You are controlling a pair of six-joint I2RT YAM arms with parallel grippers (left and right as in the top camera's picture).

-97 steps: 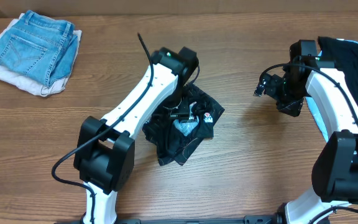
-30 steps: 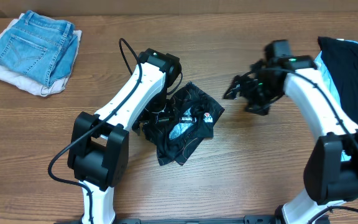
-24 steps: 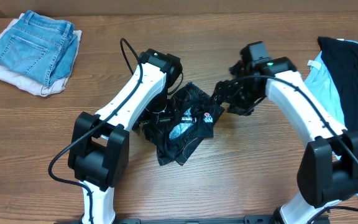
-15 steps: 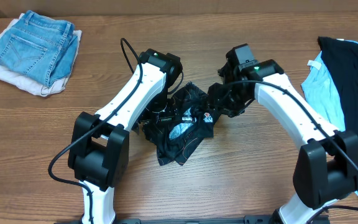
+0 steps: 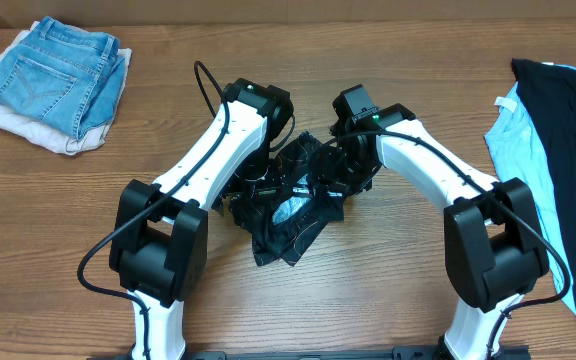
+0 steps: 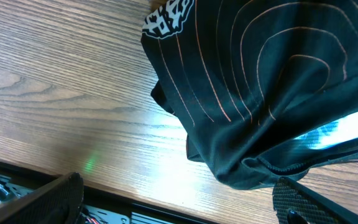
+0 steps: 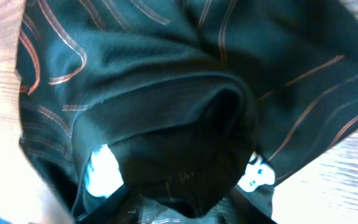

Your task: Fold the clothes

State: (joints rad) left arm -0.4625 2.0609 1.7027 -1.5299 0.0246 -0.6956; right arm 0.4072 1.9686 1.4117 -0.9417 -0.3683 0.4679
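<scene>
The black jersey [image 5: 298, 205] lies crumpled in the middle of the table [image 5: 418, 270], between the two arms. The left tool [image 6: 179, 200] hangs over its left side, fingers spread wide and gripping nothing. The right tool [image 5: 343, 172] presses into the jersey's upper right part; I cannot tell whether it is clamped.

Left arm [image 5: 218, 150] and right arm [image 5: 428, 165] hem the jersey [image 5: 293, 210]; its near side has open table [image 5: 388, 280].
</scene>
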